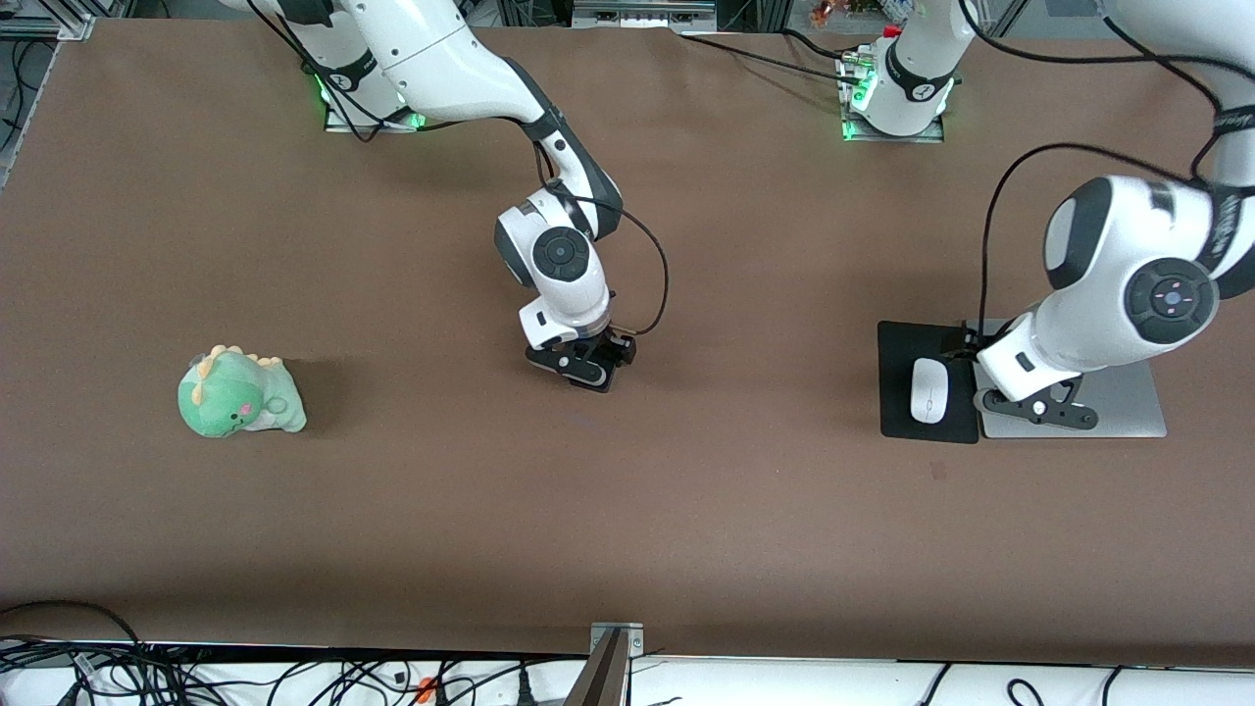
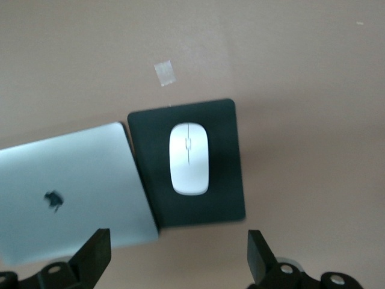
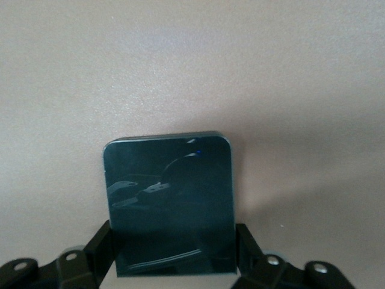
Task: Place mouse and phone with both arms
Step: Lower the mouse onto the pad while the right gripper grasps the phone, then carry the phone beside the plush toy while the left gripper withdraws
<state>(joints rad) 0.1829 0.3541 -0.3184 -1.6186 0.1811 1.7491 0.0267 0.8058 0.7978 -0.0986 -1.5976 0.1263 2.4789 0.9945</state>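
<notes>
The white mouse [image 1: 928, 390] lies on a thin black mat [image 1: 902, 412] toward the left arm's end of the table; it also shows in the left wrist view [image 2: 189, 158]. My left gripper [image 1: 1037, 412] hangs open and empty over the silver laptop beside the mat, its fingers wide apart in the left wrist view [image 2: 177, 265]. My right gripper [image 1: 588, 373] is low over the middle of the table. In the right wrist view [image 3: 174, 259] its fingers are closing on both sides of the black phone [image 3: 168, 198]. I cannot tell whether the phone rests on the table.
A shut silver laptop [image 1: 1128, 402] lies against the mat's edge, also in the left wrist view [image 2: 66, 186]. A green plush dinosaur [image 1: 238, 394] sits toward the right arm's end. A small piece of tape [image 2: 164, 73] is stuck on the brown table.
</notes>
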